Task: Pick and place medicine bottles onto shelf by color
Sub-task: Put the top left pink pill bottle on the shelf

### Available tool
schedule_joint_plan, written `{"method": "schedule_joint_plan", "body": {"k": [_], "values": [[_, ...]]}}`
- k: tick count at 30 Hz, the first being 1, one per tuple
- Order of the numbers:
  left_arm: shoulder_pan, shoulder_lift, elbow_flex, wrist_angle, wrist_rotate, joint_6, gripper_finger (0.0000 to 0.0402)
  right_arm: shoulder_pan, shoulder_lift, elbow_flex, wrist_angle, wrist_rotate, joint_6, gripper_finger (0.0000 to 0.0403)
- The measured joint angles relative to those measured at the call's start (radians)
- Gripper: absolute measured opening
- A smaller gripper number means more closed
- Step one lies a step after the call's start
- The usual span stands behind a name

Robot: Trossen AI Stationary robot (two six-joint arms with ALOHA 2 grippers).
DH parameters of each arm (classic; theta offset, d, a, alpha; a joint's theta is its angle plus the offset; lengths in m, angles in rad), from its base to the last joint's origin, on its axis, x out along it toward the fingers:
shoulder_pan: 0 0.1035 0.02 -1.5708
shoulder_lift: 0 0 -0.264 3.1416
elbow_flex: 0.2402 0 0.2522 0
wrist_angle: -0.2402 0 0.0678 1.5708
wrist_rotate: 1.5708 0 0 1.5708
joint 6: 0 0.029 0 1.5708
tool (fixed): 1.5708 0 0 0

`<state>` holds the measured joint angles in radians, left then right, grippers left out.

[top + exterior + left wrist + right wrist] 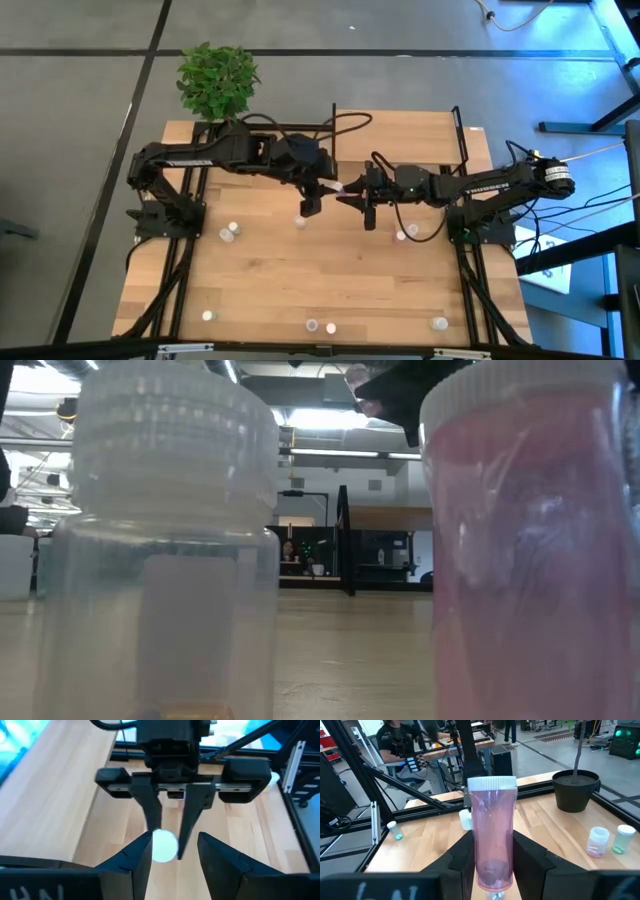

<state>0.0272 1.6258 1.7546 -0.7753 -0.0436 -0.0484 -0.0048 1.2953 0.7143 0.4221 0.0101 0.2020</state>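
With my right gripper [492, 857] closed on a pink bottle [491, 835] held above mid-table, and my left gripper [172, 852] part-open around what appears to be its white cap, I keep the bottle steady before carrying it to the shelf [400, 135].

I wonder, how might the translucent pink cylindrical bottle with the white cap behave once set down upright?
Likely tippy: the translucent pink bottle looks tall and narrow. Probably light, seeming nearly empty. Smooth walls might slip in the right gripper.
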Motion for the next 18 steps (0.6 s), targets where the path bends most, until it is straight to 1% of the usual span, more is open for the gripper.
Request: {"method": "schedule_joint_plan", "body": {"k": [5,9,10,18], "values": [[0.0,-0.03,0.0,-0.016,-0.067,0.006,0.0151,0.0,-0.009,0.0,-0.005,0.0,-0.001,0.0112],[-0.001,-0.059,0.0,-0.04,-0.1,-0.001,0.0151,0.0,-0.063,0.0,-0.042,0.004,-0.005,0.0112],[-0.003,-0.066,0.0,-0.045,-0.101,-0.002,0.0151,0.0,-0.081,0.0,-0.064,0.022,-0.007,0.0112],[-0.011,-0.092,0.001,-0.05,-0.11,-0.001,0.0151,0.0,-0.243,0.0,-0.206,0.278,-0.082,0.0112]]}}
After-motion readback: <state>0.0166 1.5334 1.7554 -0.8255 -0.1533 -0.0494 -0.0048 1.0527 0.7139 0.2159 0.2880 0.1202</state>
